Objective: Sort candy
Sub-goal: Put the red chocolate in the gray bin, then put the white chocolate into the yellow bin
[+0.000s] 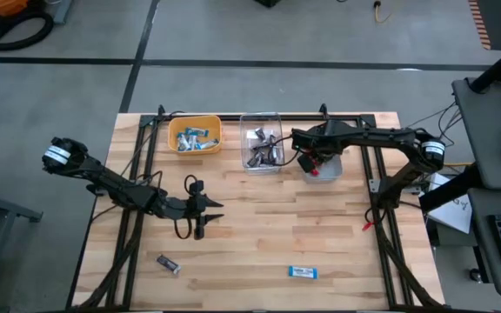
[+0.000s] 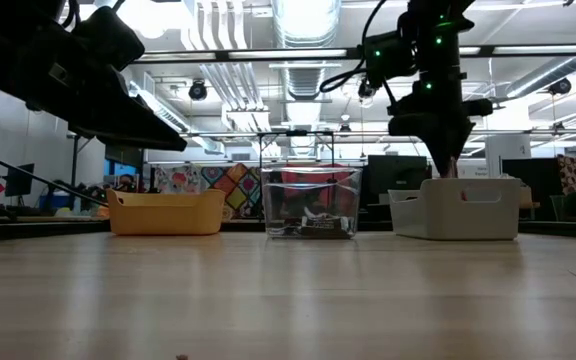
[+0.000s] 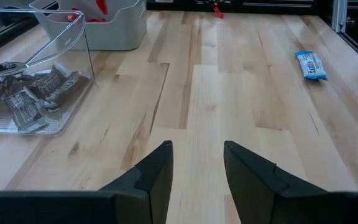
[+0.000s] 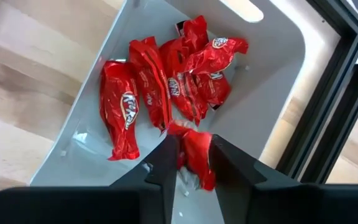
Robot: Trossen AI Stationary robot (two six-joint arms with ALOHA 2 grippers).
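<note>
My right gripper [image 4: 194, 163] hangs above the grey bin [image 1: 328, 169] at the table's far side, opening to release a bright red candy [image 4: 196, 154]. Several red candies [image 4: 166, 84] lie on the bin's floor below it. My left gripper [image 3: 197, 167] is open and holds nothing; it hovers over bare wood left of the table's middle [image 1: 203, 214]. A blue-and-white candy [image 1: 302, 272] and a dark brown candy [image 1: 168, 263] lie flat on the table near its near edge. The yellow bin [image 1: 195, 135] holds blue-and-white candies, and the clear bin [image 1: 262, 148] holds dark brown ones. My right gripper is releasing the red candy from between its two fingers [image 4: 164, 167], coming from above and pointing down into the grey bin. The wrapper [image 4: 199, 169] sits crumpled in the gap, lifted clear of the candies on the bin's floor. Which part of the wrapper was held does not show.
The three bins stand in a row along the far edge: yellow [image 2: 165, 212], clear [image 2: 311, 205], grey [image 2: 458, 208]. Black frame rails [image 1: 379, 200] run along the table's left and right sides. Bare wood stretches between the bins and the two loose candies.
</note>
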